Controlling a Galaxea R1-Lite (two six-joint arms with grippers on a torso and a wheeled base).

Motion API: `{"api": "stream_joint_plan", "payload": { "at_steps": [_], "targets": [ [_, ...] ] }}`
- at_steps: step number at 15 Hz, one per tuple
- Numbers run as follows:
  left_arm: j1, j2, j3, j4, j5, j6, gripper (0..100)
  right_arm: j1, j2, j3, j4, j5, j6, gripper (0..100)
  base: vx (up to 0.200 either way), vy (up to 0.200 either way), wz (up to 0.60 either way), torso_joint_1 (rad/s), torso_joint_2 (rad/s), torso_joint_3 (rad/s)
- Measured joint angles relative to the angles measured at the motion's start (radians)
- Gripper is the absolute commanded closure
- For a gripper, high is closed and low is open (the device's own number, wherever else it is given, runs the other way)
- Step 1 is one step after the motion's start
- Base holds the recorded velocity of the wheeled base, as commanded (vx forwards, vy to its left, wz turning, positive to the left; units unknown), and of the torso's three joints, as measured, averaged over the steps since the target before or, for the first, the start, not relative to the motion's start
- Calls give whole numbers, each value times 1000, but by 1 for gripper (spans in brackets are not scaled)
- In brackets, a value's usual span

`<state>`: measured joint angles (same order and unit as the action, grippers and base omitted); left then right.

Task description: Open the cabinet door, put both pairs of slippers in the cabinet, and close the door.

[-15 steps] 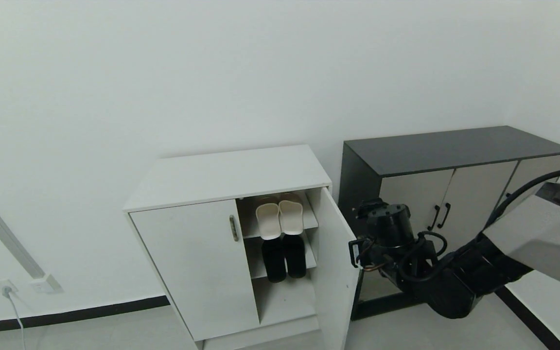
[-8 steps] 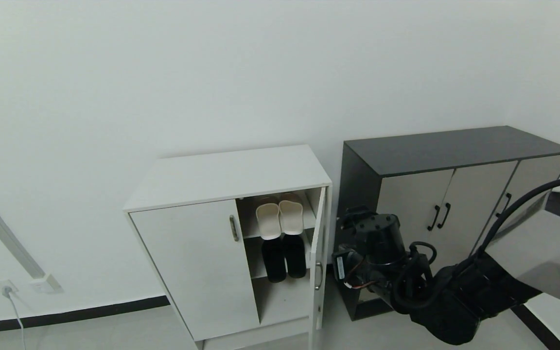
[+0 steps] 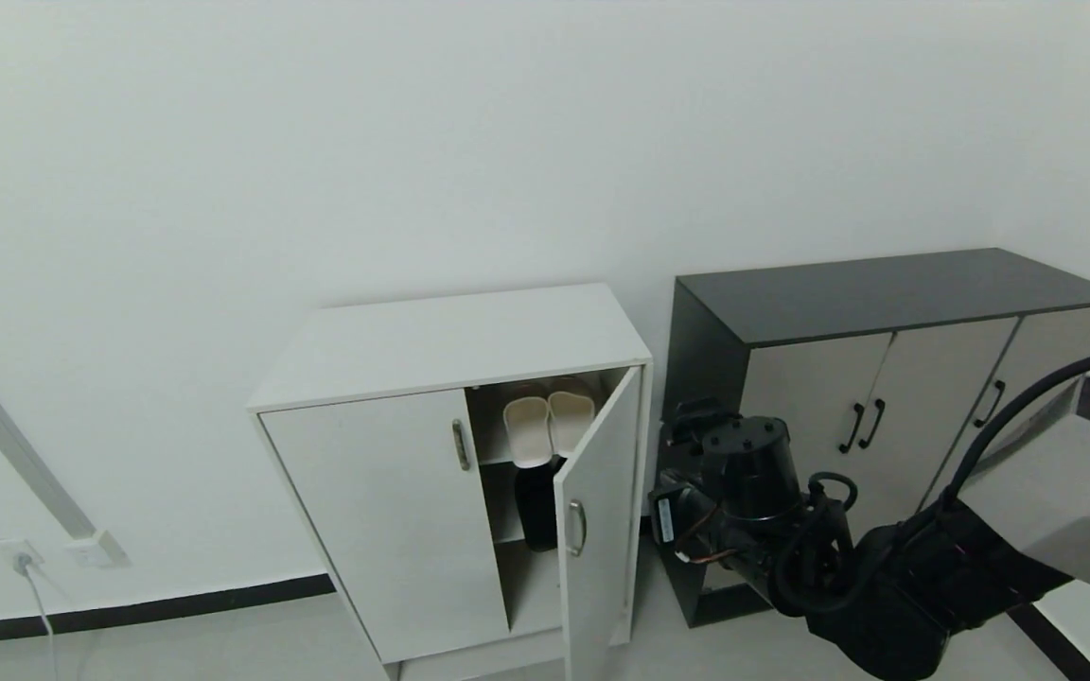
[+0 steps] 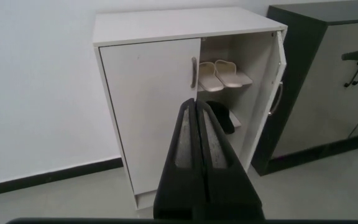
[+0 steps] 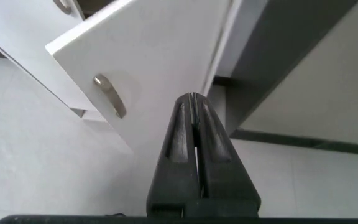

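The white cabinet [image 3: 455, 340] has its left door closed and its right door [image 3: 597, 530] standing partly ajar, with a metal handle [image 3: 576, 528] on the outside. Inside, white slippers [image 3: 548, 427] lie on the top shelf and black slippers [image 3: 536, 515] on the shelf below. My right arm [image 3: 744, 473] is just right of the door. In the right wrist view my right gripper [image 5: 194, 98] is shut, its tip at the door's [image 5: 166, 56] outer face beside the handle [image 5: 109, 94]. My left gripper [image 4: 195, 101] is shut and empty, well in front of the cabinet [image 4: 154, 74].
A dark-topped cabinet [image 3: 886, 293] with closed grey doors stands close to the right of the white one. A wall socket [image 3: 20, 558] with a cable and a slanted conduit [image 3: 6, 435] are at the left. Bare floor [image 3: 223, 653] lies in front.
The right door has swung from wide open to partly ajar, now hiding part of the black slippers. My right arm has moved left along with it.
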<state>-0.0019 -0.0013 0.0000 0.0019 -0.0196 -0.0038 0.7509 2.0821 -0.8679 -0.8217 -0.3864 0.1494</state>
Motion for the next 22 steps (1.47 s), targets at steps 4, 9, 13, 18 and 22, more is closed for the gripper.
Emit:
{"api": "stream_joint_plan", "payload": {
  "at_steps": [4, 9, 13, 18, 22],
  "targets": [
    [1, 0, 0, 0, 0, 0, 100, 2, -3, 13, -27, 32, 1, 100, 0, 0, 450, 3, 1, -1],
    [2, 0, 0, -2, 1, 0, 100, 0, -4, 59, -95, 57, -31, 100, 0, 0, 0, 0, 0, 0],
    [1, 0, 0, 0, 1, 0, 100, -16, -17, 83, -97, 55, -85, 100, 0, 0, 0, 0, 0, 0],
    [0, 0, 0, 0, 1, 1, 100, -63, -140, 150, 112, 64, -138, 100, 0, 0, 0, 0, 0, 0],
    [0, 0, 0, 0, 1, 1, 100, -72, -199, 168, 250, 67, -142, 100, 100, 0, 0, -1, -1, 4]
  ]
}}
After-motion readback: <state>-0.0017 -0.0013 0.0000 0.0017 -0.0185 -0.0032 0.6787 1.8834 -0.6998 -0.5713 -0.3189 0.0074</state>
